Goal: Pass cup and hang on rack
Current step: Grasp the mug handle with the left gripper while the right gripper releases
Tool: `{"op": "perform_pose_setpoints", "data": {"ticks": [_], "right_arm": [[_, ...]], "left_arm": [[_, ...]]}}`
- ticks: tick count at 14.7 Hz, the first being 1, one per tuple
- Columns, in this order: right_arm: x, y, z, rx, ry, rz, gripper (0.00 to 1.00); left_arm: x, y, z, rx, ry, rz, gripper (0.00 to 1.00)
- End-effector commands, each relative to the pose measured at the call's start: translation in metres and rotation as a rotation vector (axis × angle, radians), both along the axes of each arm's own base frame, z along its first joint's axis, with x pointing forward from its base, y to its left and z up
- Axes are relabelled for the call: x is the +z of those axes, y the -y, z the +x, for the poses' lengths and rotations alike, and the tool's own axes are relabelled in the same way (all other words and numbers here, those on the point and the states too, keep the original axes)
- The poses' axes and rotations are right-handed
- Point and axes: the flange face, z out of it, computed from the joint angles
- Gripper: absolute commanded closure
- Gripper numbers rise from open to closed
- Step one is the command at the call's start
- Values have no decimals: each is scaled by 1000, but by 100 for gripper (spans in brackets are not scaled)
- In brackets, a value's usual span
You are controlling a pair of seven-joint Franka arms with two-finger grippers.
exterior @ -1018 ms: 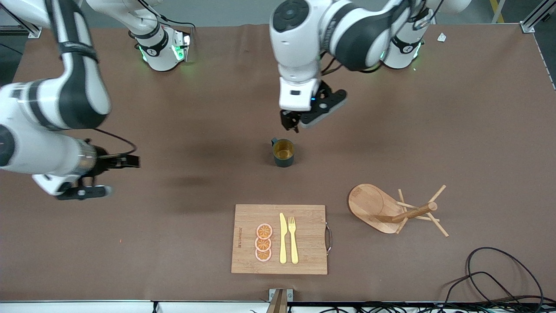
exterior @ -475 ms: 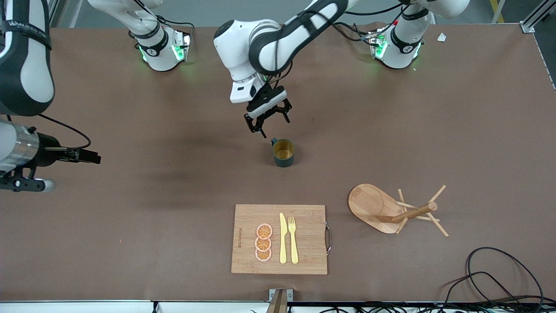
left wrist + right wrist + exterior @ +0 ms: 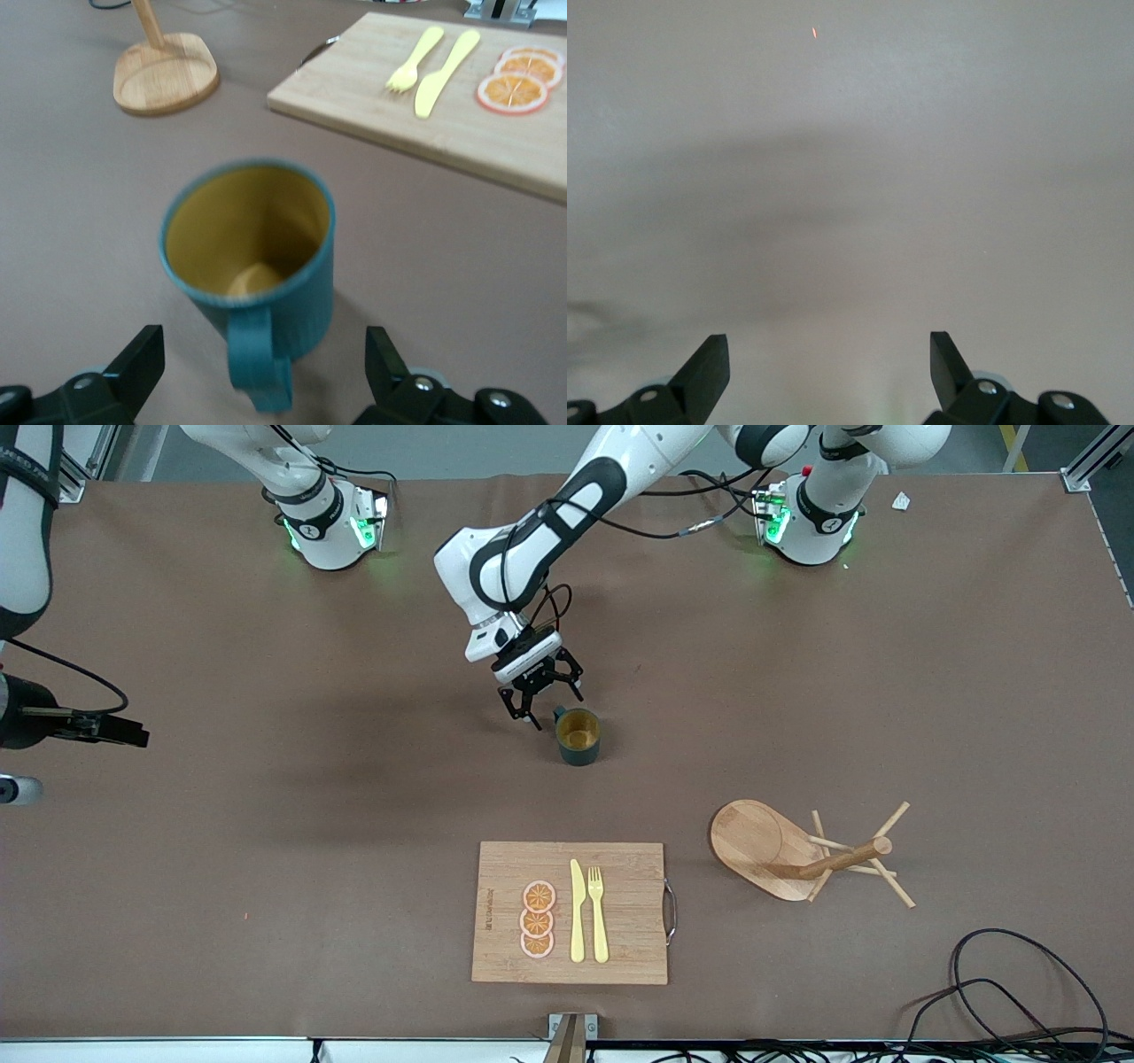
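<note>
The dark teal cup (image 3: 578, 735) with a mustard-yellow inside stands upright mid-table, its handle toward the robots' bases. My left gripper (image 3: 540, 704) is open and low beside the handle. In the left wrist view the cup (image 3: 252, 257) fills the middle, and its handle sits between the spread fingers of the left gripper (image 3: 262, 363) without touching them. The wooden rack (image 3: 797, 855) stands nearer the front camera, toward the left arm's end; its oval base also shows in the left wrist view (image 3: 166, 71). My right gripper (image 3: 81, 763) is open and empty over bare table at the right arm's end, as the right wrist view (image 3: 829, 350) shows.
A bamboo cutting board (image 3: 571, 912) with orange slices, a yellow knife and a yellow fork lies near the table's front edge; it also shows in the left wrist view (image 3: 425, 115). Black cables (image 3: 1019, 992) lie at the front corner by the left arm's end.
My left gripper has swung round and come down beside the cup's handle. My right arm has drawn back toward its end of the table. The cup and the rack have not moved.
</note>
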Motion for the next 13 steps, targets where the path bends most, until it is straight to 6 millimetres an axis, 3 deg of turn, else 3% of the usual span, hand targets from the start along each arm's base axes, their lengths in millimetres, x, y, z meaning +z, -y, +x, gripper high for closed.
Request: {"op": "perform_pose_setpoints", "data": {"ticks": [1,4,9,13], "right_arm": [[7,3,-2,20,-2,-1,0],[9,-1,-2,26,3,-1,0],[15,-12,-10,24,-24,20,0],[18,-13,-11,22,-14,24,0]], "left_arm": [[-2,7,10,-4,34,-17,0],[-6,7,9,-12,38,-10,2],[-10,6,8,-15,36,-4,37],[-24,6,1,-20,34,8,68]]}}
